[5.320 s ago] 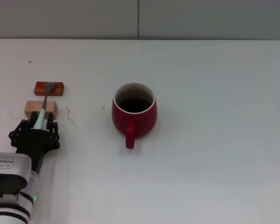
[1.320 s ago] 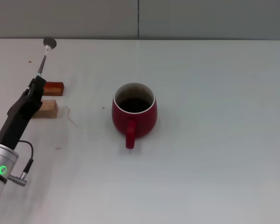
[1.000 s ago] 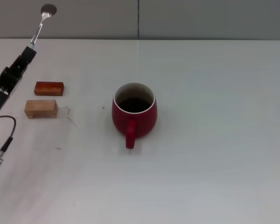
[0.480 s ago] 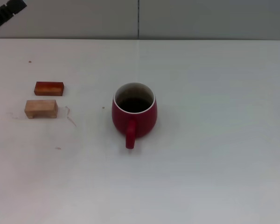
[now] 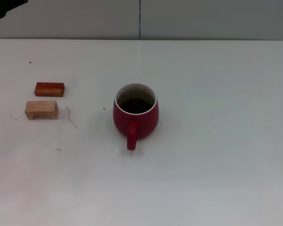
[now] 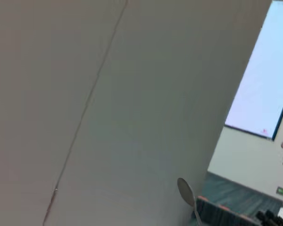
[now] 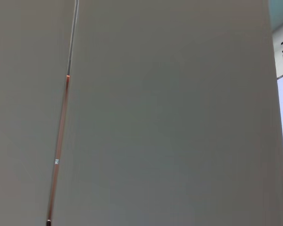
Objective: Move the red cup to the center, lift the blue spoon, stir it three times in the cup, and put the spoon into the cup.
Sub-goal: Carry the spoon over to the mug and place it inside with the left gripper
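White counter (image 5: 217, 141) fills nearly the whole head view, meeting a grey wall along its far edge, with wide bare surface to the right of and nearer than everything on it. Standing upright near the middle is the red cup (image 5: 135, 113), its mouth open upward, its dark inside showing, and its loop handle pointing toward the near edge. Well apart to the left lie two small wooden blocks side by side, a reddish-brown block (image 5: 49, 89) farther off and a pale block (image 5: 41, 109) nearer, each with its long axis running left to right. Only a dark scrap of the left end effector (image 5: 4, 5) shows at the far left corner of the head view, above the wall line and clear of the counter; whether it is clenched or released I cannot tell. From the left wrist view the blue spoon (image 6: 187, 195) appears raised against the grey wall, its grey bowl leading and its neck trailing out of the picture, the handle hidden. No part of the right end effector shows anywhere.
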